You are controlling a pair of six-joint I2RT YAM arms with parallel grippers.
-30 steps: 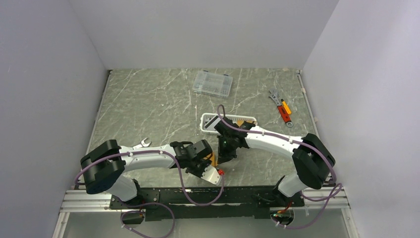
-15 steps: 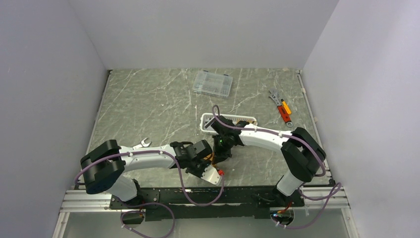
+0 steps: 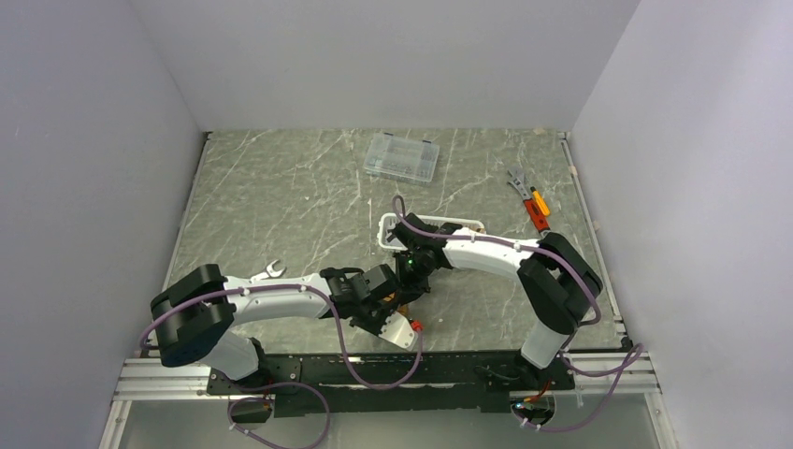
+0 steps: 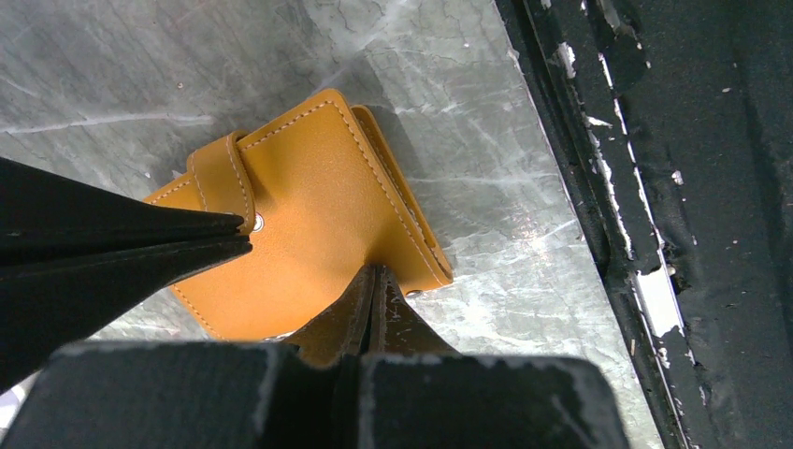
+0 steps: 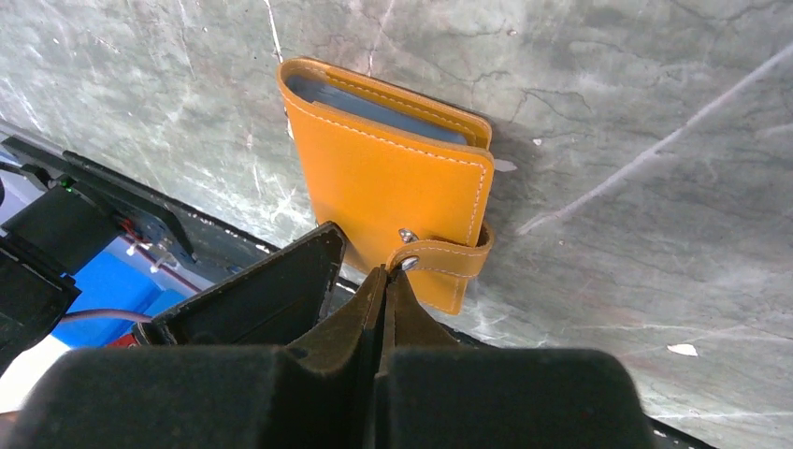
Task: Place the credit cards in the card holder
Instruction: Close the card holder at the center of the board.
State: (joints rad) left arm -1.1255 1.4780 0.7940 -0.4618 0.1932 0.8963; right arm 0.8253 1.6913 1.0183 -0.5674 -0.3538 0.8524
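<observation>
**A:** From above, where is the holder (image 4: 309, 215)?

**B:** Almost hidden where the left arm (image 3: 281, 292) and right arm (image 3: 486, 254) meet, close to the near edge of the bench (image 3: 281, 206).

**A:** Left wrist?

**B:** It lies flat, folded, cover up. The left gripper (image 4: 374, 278) is pinched tight with nothing between its fingers, tips at the holder's edge. One layered edge runs alongside the rail (image 4: 598, 187). It looks nearly square, so I can't name its long axis.

**A:** Right wrist?

**B:** The right gripper (image 5: 386, 273) is closed and empty too, tip at the strap (image 5: 444, 257), which wraps the edge lying crosswise to the rail. Snap fastened? Can't tell. I'd judge the holder light, soft and prone to sliding: pin the cover, lift the strap tab.
</observation>
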